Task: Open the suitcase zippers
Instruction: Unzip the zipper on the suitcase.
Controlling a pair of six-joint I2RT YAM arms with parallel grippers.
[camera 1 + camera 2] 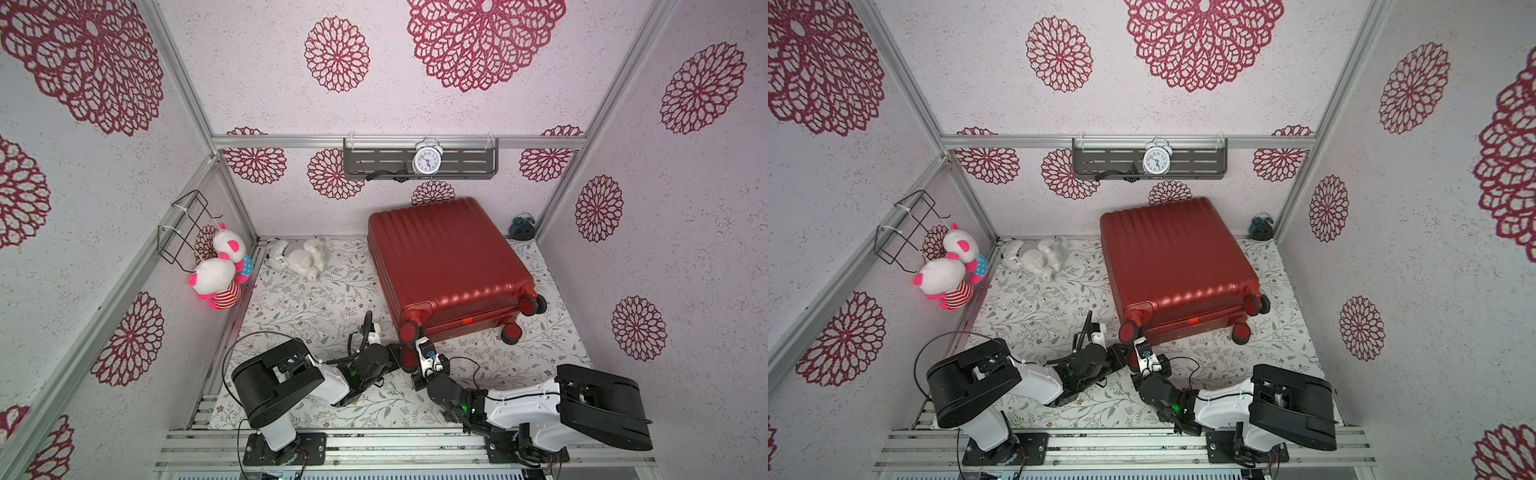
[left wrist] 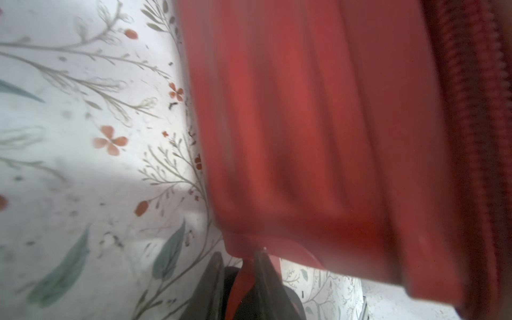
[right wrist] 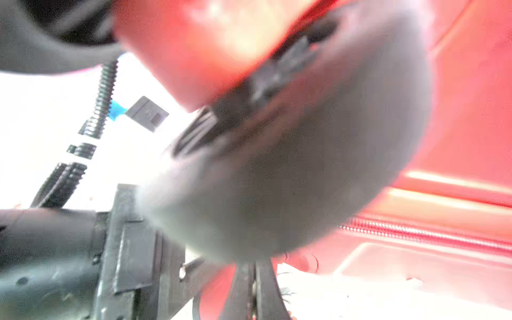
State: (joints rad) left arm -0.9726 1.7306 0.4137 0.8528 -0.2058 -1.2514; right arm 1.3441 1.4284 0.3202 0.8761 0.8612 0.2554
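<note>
Suitcase [image 1: 444,257] lies shut on desk [image 1: 316,299], right of centre. Left gripper [image 2: 240,261] is part open near a red piece [image 2: 241,282] by the wheel [image 1: 409,331]. Right gripper [image 3: 252,274] is clenched on something, close beside. Risks: grippers collide, or the pull drags the suitcase without opening the zipper [image 3: 415,235].

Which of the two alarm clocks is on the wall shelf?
The white twin-bell clock, standing on the grey shelf; the dark blue clock sits low in the back corner instead.
</note>
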